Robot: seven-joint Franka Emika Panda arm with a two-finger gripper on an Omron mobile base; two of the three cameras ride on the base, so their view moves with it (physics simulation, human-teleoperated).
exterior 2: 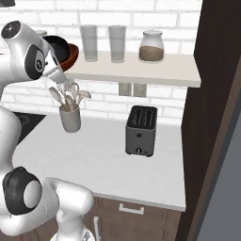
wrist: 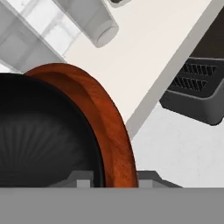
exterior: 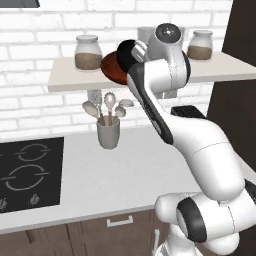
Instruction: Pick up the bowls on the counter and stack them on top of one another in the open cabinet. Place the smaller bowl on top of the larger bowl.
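White and dark-jointed, the arm rises from the base, bends at a thick elbow and reaches up and back to the pale wall shelf [exterior: 220, 70], its wrist level with the shelf board. At the wrist the small glossy black round bowl [exterior: 126, 55] sits tipped on edge, nested against the wide, shallow reddish-brown glossy bowl [exterior: 111, 70], which lies at the shelf's front lip. In the hand view the gripper [wrist: 114, 180] has one grey tip on each side of the brown rim, with the black bowl [wrist: 39, 135] inside the brown one [wrist: 109, 135]; the claw looks clamped on the two rims together, though the tips are mostly hidden.

Both bowls are smooth and shiny, the black one showing faint radial streaks. The light grey-white counter [exterior: 130, 175] is matte and flat, with a black cooktop [exterior: 30, 172] inset at its left.

From the left base view come the cooktop, a grey utensil cup [exterior: 108, 132] of pale spoons, and two glass jars [exterior: 88, 52] of brown grain. From the right base view come a dark grey toaster [exterior 2: 140, 131], two clear tumblers [exterior 2: 89, 43] and a wall socket [exterior 2: 132, 89].
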